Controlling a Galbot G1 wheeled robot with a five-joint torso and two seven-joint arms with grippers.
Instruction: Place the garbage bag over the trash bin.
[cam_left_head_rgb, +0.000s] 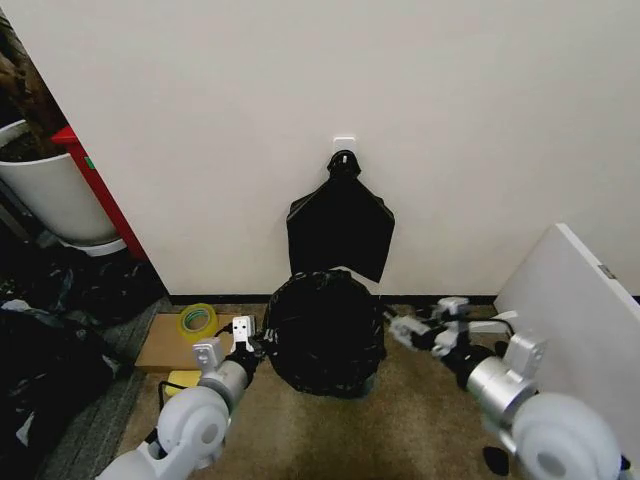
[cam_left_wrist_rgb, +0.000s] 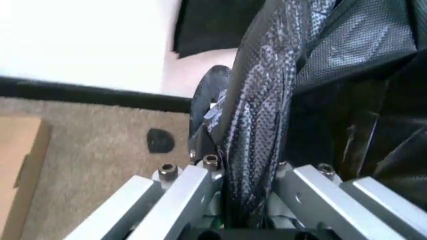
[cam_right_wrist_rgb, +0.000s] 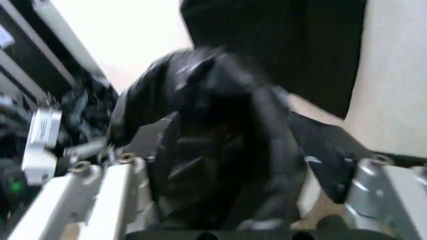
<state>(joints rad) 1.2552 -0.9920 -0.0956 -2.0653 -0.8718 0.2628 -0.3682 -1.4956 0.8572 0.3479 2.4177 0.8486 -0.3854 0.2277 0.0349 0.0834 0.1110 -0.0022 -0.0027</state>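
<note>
The left gripper is pinching the garbage bag and the right is closing on it from the opposite side, with the bin somewhere under it.

The left gripper (cam_left_head_rgb: 243, 335) is clamping a fold of the garbage bag (cam_left_head_rgb: 323, 332) at its left edge; the right gripper (cam_left_head_rgb: 412, 329) is still closing on the right edge, with the bag between them, against the far wall. The trash bin is probably inside; I cannot make it out.

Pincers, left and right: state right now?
Left pincer: closed on the garbage bag, at its left edge.
Right pincer: still open, closing on the garbage bag, at its right edge.
</note>
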